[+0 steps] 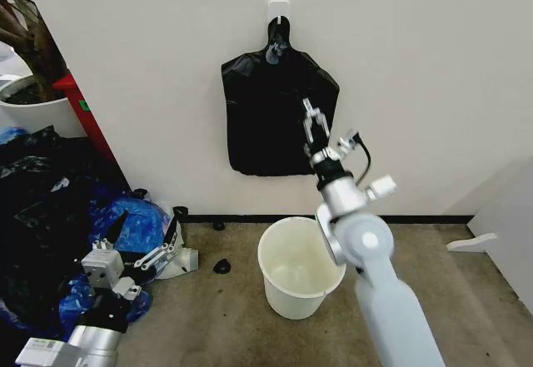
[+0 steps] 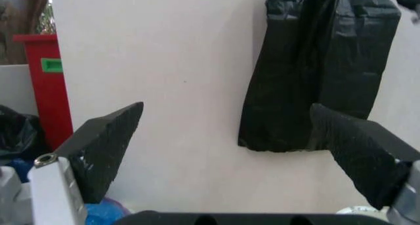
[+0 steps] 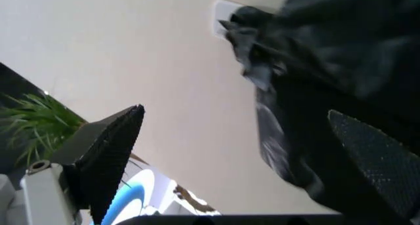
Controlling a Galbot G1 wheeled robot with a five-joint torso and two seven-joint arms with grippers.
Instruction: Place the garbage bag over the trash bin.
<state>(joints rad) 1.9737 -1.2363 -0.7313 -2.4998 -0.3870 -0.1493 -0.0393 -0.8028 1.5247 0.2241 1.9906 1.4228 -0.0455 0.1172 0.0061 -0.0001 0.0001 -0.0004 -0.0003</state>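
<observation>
Right pincer [image 1: 311,121]: released, raised before flat black plastic bag [image 1: 275,117] hung on the wall hook.
Left pincer [image 1: 137,246]: released, idle at 8 o'clock of round white plastic bucket [image 1: 300,271].
Risk: thin film may tear or slip.

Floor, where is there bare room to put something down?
Bare carpet lies right of the trash bin, toward the white board, and in front of the bin. The left side is crowded: blue bags, black bags and the left gripper.

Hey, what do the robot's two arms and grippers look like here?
The right arm is smooth pale blue-grey with a rounded joint, a silver wrist collar and a looping black cable. The right gripper is slim silver metal. The left gripper is silver with a boxy grey wrist block. Close up, its fingers are black, wedge-shaped and textured.
</observation>
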